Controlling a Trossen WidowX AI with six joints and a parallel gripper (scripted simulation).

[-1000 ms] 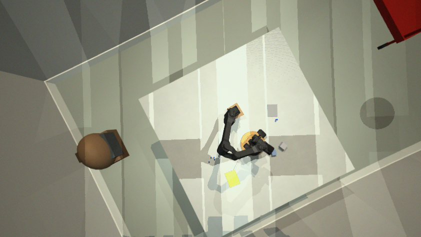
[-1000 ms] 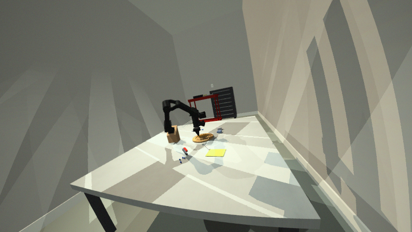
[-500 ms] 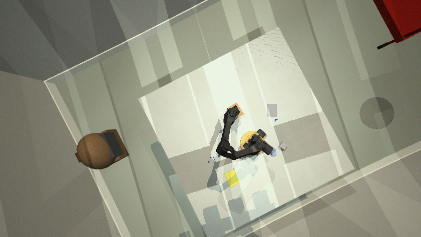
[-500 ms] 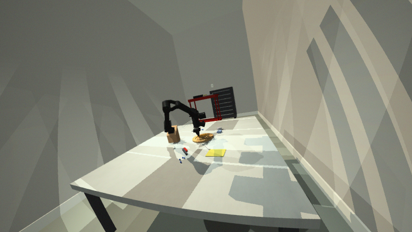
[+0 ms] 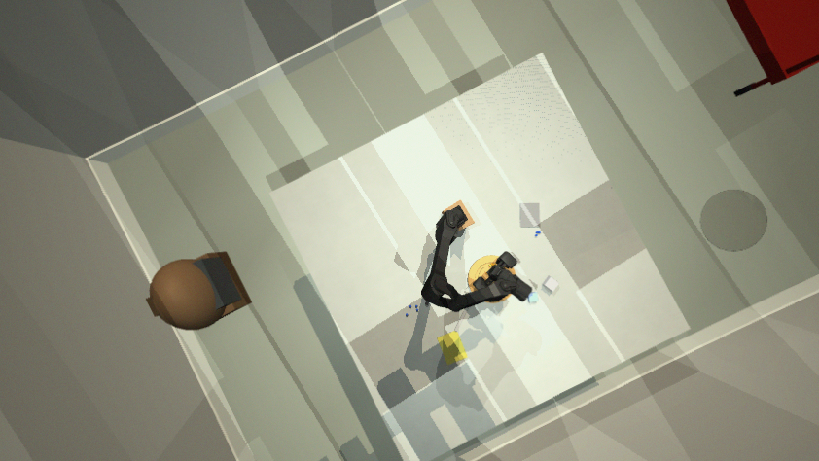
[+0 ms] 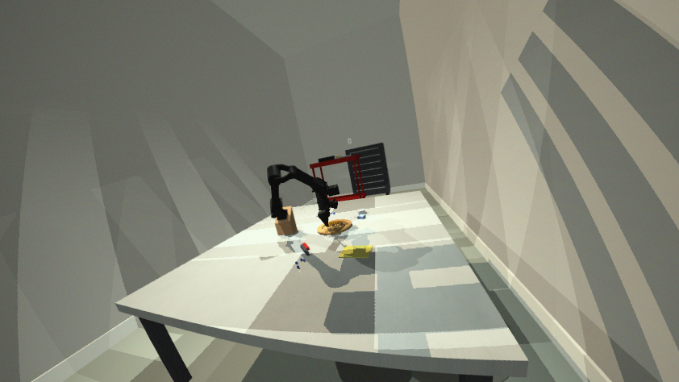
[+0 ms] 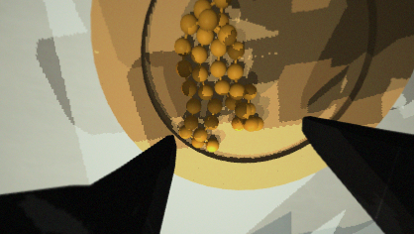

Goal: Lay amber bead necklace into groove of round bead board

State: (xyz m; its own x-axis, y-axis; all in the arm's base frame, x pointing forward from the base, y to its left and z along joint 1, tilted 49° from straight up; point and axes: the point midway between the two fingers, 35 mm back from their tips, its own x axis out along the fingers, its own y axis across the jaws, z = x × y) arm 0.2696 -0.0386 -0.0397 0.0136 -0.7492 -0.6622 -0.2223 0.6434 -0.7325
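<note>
The round bead board (image 5: pixel 480 265) (image 6: pixel 324 231) (image 7: pixel 114 74) is light wood with a dark ring groove (image 7: pixel 243 160). The amber bead necklace (image 7: pixel 218 69) (image 6: pixel 338 223) lies bunched in several rows inside the ring, left of its middle in the wrist view. Its lowest beads are close to the groove at the lower left. Most of the groove that shows holds no beads; its top is out of the wrist view. My gripper (image 7: pixel 237 132) (image 6: pixel 326 223) is open over the board, its fingertips wide apart on either side of the bunch's lower end, with nothing held.
A yellow square (image 5: pixel 451 347) (image 6: pixel 356 251) lies near the board. A red and black object (image 6: pixel 305 247) and small blue pieces (image 6: pixel 297 266) lie on the table. A white cube (image 5: pixel 551 284), a pale blue piece (image 5: pixel 532 297) and a grey square (image 5: pixel 529 214) are on the board's other side.
</note>
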